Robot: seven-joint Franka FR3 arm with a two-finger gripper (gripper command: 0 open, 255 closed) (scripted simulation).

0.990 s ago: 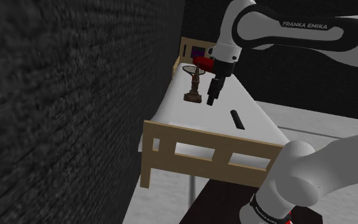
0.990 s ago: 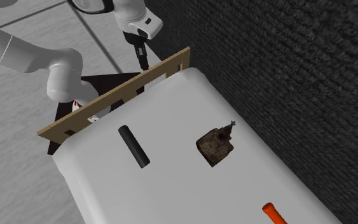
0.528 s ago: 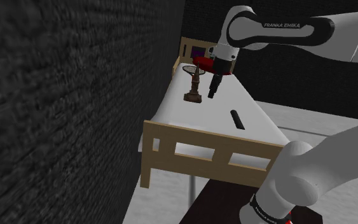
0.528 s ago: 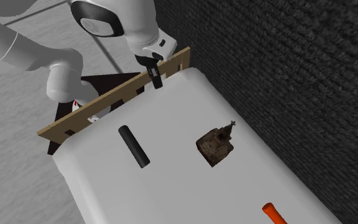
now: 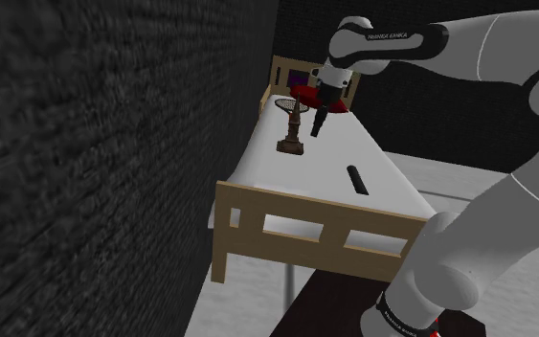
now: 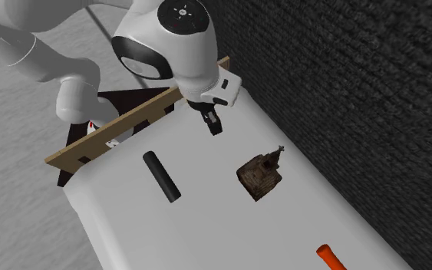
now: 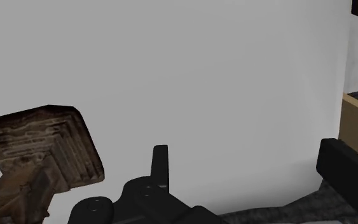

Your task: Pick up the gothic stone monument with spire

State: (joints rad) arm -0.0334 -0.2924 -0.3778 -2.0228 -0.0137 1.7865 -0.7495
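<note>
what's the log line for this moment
gripper: over white bed, apart from spired stone monument | monument: on bed, not yet grasped | nearby: black cylinder

The bed [image 5: 326,182] is viewed lengthwise from the stand [image 5: 339,304] and steeply from above — the monument [image 6: 259,175] is shared by all views.

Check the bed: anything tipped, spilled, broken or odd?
Nothing spilled or damaged. The brown monument appears upright on the white mattress. The black cylinder lies flat, apart from it. The only oddity is such things sitting on a bed.
</note>
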